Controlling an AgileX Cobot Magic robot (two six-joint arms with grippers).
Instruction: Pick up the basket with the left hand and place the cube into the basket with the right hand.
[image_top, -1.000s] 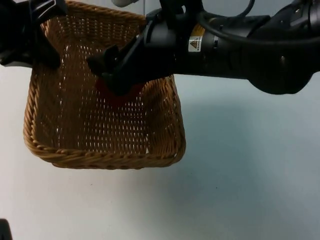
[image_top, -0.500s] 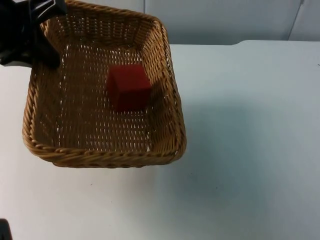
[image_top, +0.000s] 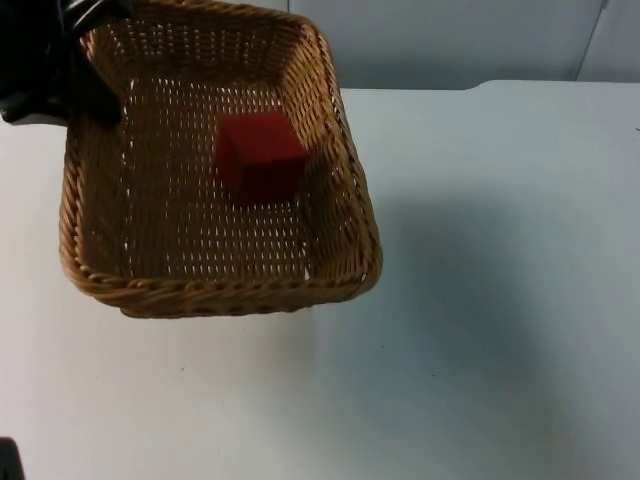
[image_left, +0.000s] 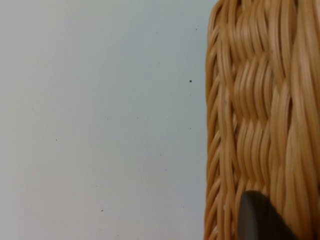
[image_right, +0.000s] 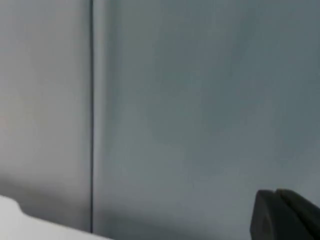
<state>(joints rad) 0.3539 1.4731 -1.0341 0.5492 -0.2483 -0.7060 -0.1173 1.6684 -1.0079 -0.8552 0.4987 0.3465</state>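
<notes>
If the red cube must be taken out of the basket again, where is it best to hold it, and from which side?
Probably from straight above: the red cube sits on the floor of the basket, whose raised walls block any sideways approach. Close the hand on two opposite flat side faces; there is free room around it on all sides but the right, where the basket's wall is close.

The right arm, which a second ago reached across the basket and hid most of the red cube, is gone from over it, and the cube lies uncovered on the woven floor. The basket sits a little higher and further right than half a second ago, with the cube carried along.
</notes>
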